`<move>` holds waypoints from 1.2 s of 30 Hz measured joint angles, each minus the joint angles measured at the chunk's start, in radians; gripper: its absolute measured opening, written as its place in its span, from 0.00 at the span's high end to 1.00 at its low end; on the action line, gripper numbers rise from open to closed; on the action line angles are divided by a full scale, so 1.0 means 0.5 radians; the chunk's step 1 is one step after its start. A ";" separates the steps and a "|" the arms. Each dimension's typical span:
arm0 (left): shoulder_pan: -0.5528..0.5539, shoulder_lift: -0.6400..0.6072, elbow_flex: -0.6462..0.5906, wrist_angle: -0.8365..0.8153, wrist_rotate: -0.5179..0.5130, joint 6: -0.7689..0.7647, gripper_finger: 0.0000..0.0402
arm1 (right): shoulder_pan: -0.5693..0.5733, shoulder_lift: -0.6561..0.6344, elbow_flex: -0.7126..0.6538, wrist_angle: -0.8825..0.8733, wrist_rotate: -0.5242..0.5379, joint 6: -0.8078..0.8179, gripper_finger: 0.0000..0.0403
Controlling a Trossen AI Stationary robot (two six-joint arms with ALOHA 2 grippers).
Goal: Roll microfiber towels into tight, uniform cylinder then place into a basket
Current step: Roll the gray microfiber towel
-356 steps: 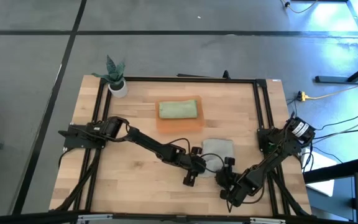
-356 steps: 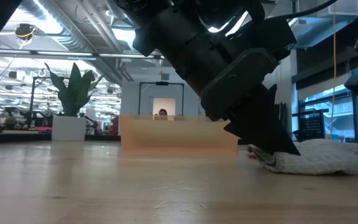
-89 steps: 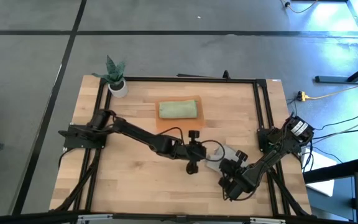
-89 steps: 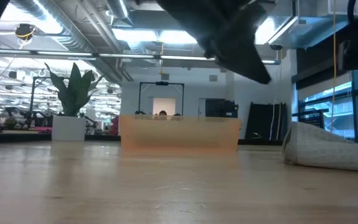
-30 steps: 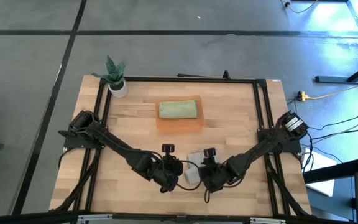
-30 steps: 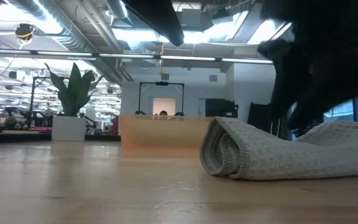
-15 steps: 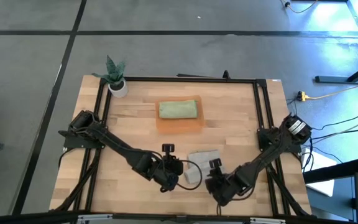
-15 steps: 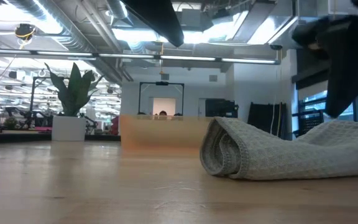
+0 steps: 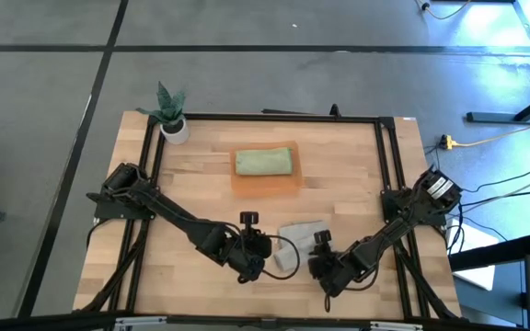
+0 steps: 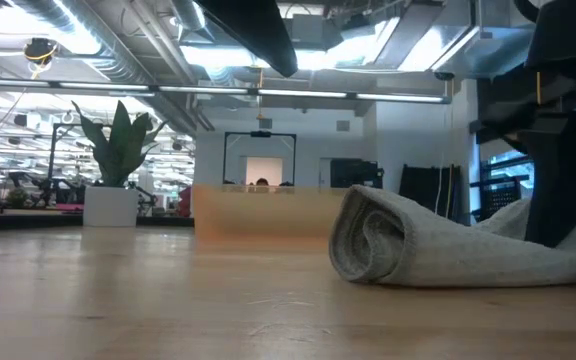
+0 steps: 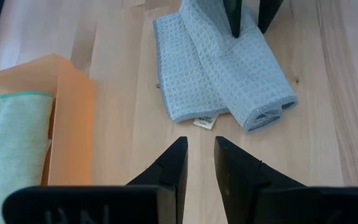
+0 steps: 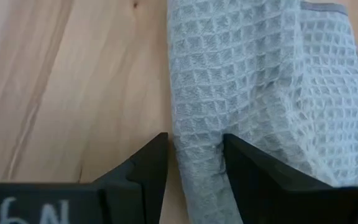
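Our right gripper (image 12: 193, 162) straddles one edge of the grey towel (image 9: 298, 245), which lies loosely rolled on the desk (image 9: 357, 175); our left gripper (image 11: 200, 155) hovers just beside it, fingers slightly apart, holding nothing; behind, the orange basket (image 9: 267, 182) holds a green towel (image 9: 263, 163).

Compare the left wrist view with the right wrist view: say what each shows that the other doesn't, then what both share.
Only the left wrist view shows the orange basket holding a rolled green towel, the left gripper open over bare wood, and the right gripper's fingers beyond. Only the right wrist view shows the right gripper straddling the towel's edge. Both show the grey towel, partly rolled, on the wooden table.
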 joint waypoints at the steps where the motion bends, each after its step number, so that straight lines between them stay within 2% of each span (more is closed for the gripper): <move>1: 0.000 0.000 0.000 0.000 0.000 0.000 0.83 | -0.004 -0.001 -0.022 0.028 0.007 0.020 0.61; 7: 0.000 0.000 0.000 0.000 0.000 -0.002 0.83 | -0.040 -0.013 -0.103 0.086 0.019 0.226 0.61; 10: 0.000 0.000 0.000 0.000 0.000 -0.002 0.83 | -0.043 -0.012 -0.113 0.091 0.027 0.251 0.65; 13: 0.000 0.000 0.000 0.001 0.000 -0.002 0.83 | -0.045 -0.011 -0.117 0.089 0.043 0.257 0.73; 18: 0.000 0.000 0.000 0.001 0.000 -0.002 0.83 | -0.047 -0.008 -0.118 0.085 0.043 0.348 0.92; 20: 0.000 0.000 0.000 0.001 0.000 -0.002 0.83 | -0.047 -0.007 -0.118 0.086 0.040 0.375 0.96; 24: 0.000 0.000 0.000 0.002 -0.004 -0.002 0.83 | -0.048 -0.007 -0.115 0.082 0.010 0.440 0.94; 28: 0.016 0.025 0.002 0.021 -0.106 0.003 0.83 | -0.052 -0.005 -0.070 0.057 -0.061 0.393 0.96; 36: 0.115 0.171 0.001 0.062 0.028 0.097 0.83 | -0.048 0.010 0.120 -0.205 -0.215 0.303 0.96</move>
